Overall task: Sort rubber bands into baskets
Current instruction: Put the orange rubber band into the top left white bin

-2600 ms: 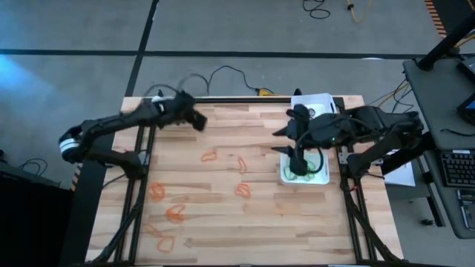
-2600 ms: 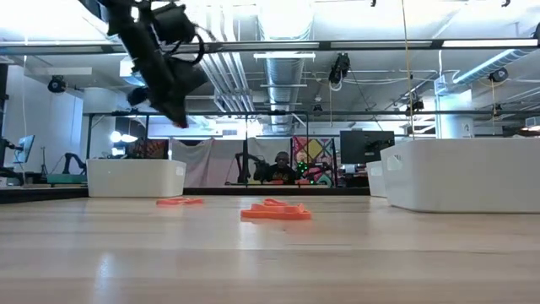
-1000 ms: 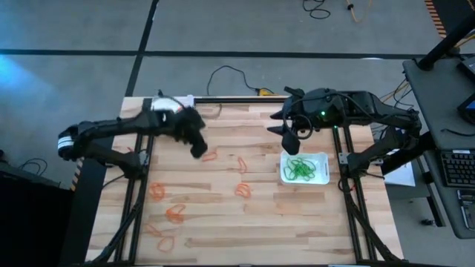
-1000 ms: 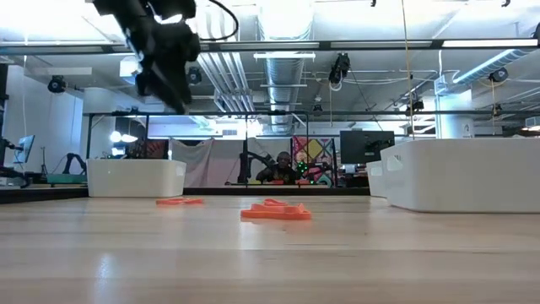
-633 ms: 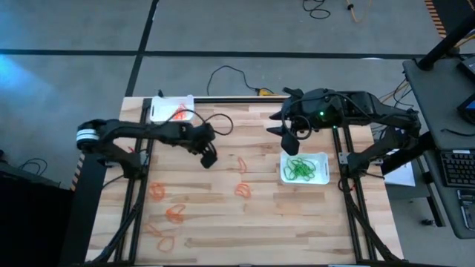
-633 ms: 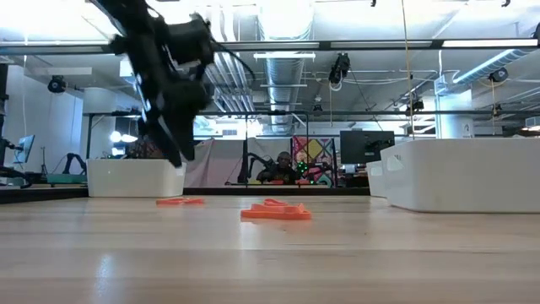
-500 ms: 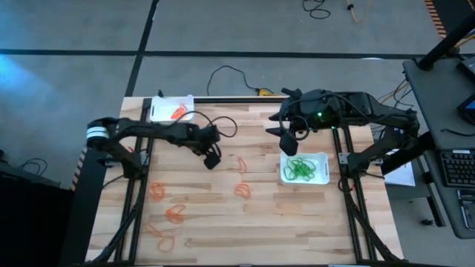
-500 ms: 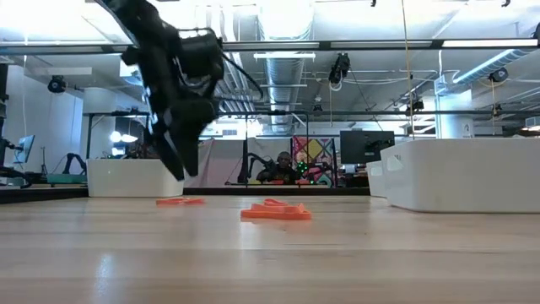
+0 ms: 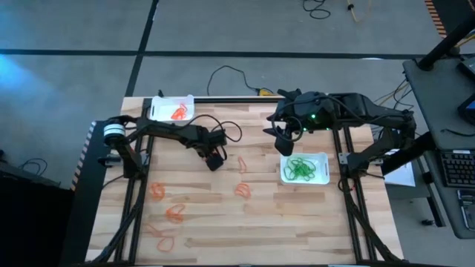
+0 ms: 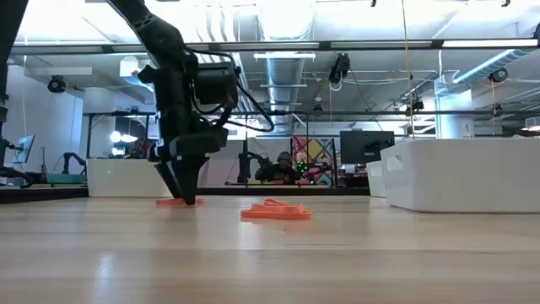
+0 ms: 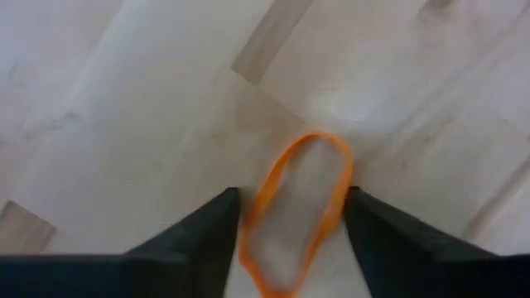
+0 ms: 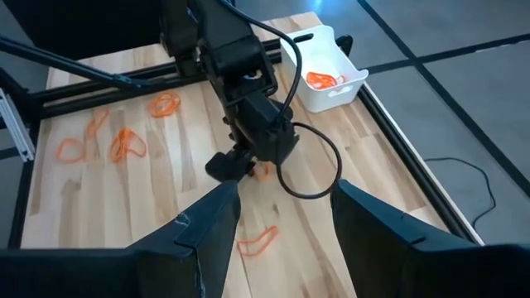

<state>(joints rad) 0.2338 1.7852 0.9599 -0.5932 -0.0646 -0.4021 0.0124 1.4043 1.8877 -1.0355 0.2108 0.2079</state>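
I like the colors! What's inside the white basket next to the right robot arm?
The basket holds a tangle of green rubber bands. They pile up, so any bands underneath stay hidden. The right gripper hangs beside it.

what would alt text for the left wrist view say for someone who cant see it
The left gripper points down at a pale wooden table, its two dark fingers open on either side of a single orange rubber band lying flat on the wood. The band sits in the gap between them; whether they touch it cannot be told.
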